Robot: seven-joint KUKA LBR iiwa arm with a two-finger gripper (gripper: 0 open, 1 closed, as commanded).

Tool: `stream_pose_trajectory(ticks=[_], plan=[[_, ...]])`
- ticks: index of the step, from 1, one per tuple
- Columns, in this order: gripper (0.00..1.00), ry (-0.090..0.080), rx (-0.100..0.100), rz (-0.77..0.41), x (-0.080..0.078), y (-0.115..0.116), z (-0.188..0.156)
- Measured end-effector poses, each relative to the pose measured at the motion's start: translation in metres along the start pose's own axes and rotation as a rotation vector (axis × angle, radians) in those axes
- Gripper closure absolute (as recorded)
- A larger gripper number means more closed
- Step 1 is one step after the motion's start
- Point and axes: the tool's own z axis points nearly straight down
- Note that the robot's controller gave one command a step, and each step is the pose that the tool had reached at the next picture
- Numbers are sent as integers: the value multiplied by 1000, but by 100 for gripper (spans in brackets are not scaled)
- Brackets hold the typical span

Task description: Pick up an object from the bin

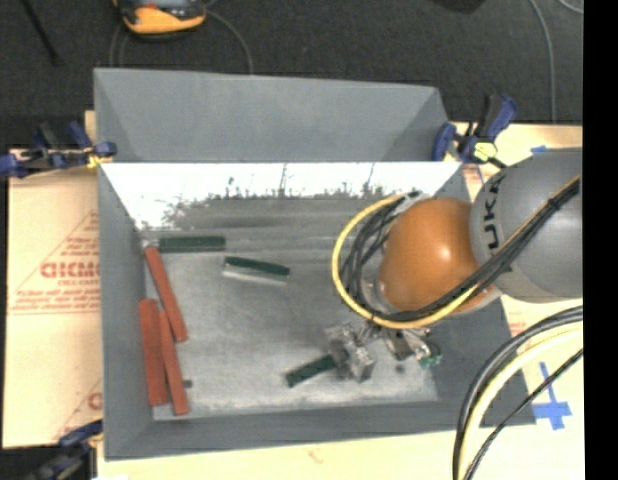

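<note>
My gripper (374,350) is low in the bin's front right part, under the orange cover on the wrist. A short dark green stick (311,371) lies on the floor just to its left, tilted, and its right end reaches the gripper's metal parts. Whether it is held I cannot see. A small green bit (429,361) shows at the gripper's right side. Another dark green stick (257,267) lies further back, towards the middle of the bin.
Two or three red-brown sticks (161,338) lie lengthwise along the left wall. A third dark green stick (192,242) lies at the back left. The arm and its cables cover the bin's right side.
</note>
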Motion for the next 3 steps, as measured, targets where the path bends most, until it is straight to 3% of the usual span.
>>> stream_pose_trajectory(ticks=[1,2,3], plan=[[100,0,0,0,0,0,0],[100,12,-4,26,3,6,-38],[0,3,-1,-484,-2,31,-18]])
